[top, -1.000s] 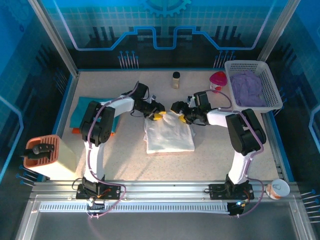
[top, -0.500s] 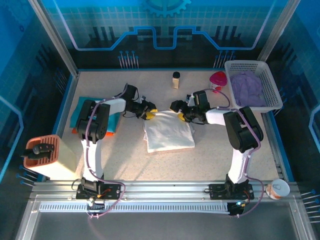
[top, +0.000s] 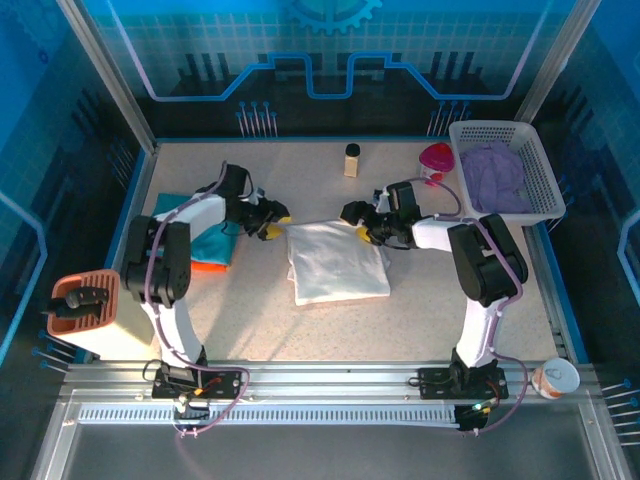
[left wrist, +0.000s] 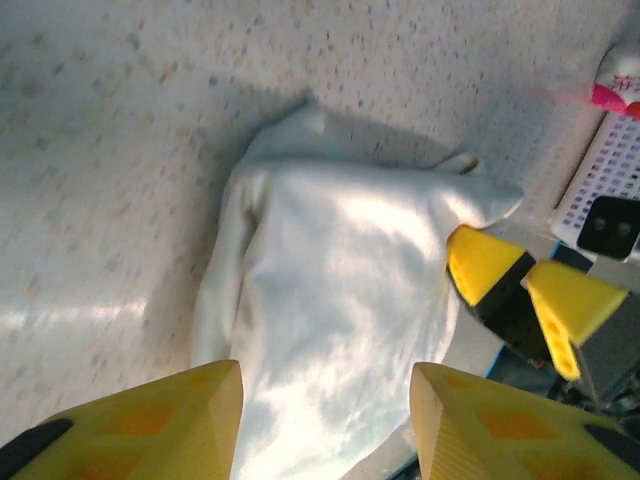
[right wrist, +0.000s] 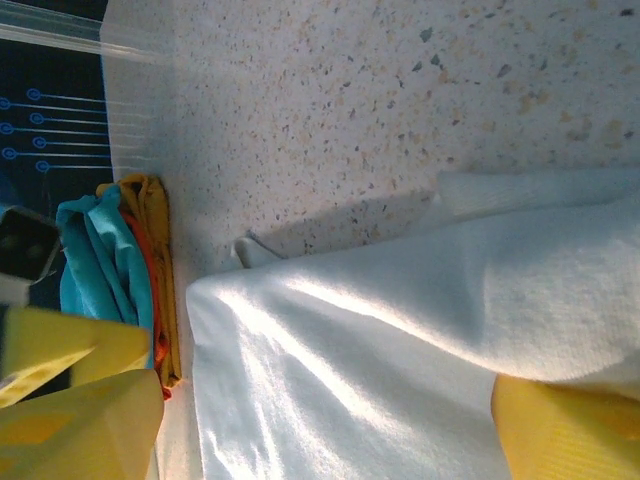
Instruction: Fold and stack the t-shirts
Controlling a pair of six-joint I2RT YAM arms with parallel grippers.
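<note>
Currently left gripper (top: 271, 225) hanging unclenched beside white t-shirt (top: 338, 265); right gripper (top: 358, 224) hovering released over its far corner. Advising: gripping both far corners evenly, avoiding unfolding.

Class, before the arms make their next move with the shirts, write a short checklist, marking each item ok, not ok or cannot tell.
1. Left gripper open, empty: ok.
2. Right gripper open at the white shirt's far corner: ok; touching cloth: cannot tell.
3. White shirt folded flat: ok.
4. Edges tidy: not ok, a small flap pokes out at the far edge.
5. Teal shirt lies on orange shirt: ok.
6. White shirt on that stack: not ok, it lies apart.
</note>
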